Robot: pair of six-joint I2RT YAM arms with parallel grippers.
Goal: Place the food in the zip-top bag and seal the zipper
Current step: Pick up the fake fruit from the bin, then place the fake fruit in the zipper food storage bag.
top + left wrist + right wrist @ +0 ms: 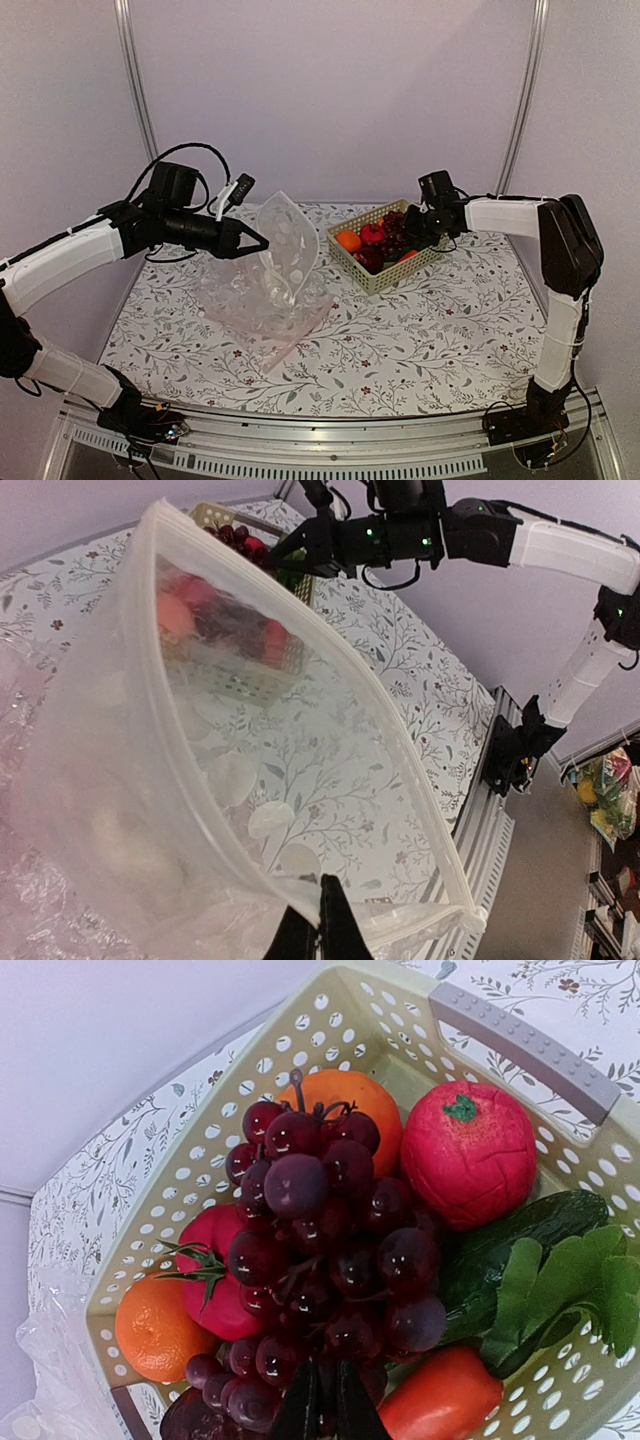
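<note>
Since the food must drop in from above, the zip-top bag [275, 270] stands on the table [450, 330] with its top raised, my left claw [322, 920] clamped on the lip so the zipper [330, 650] gapes toward the basket [372, 282]. Both the grapes [320, 1250] and the red fruit [468, 1155] lie in that basket, right beside the bag. So my right claw [328, 1400] is down at the bunch's near end, fingers drawn almost together among the berries, seemingly pinching them for the lift, though the bite itself is hidden.

Overhead camera looks down the table [450, 330]; both close wrist cameras share the basket [330, 1010].
</note>
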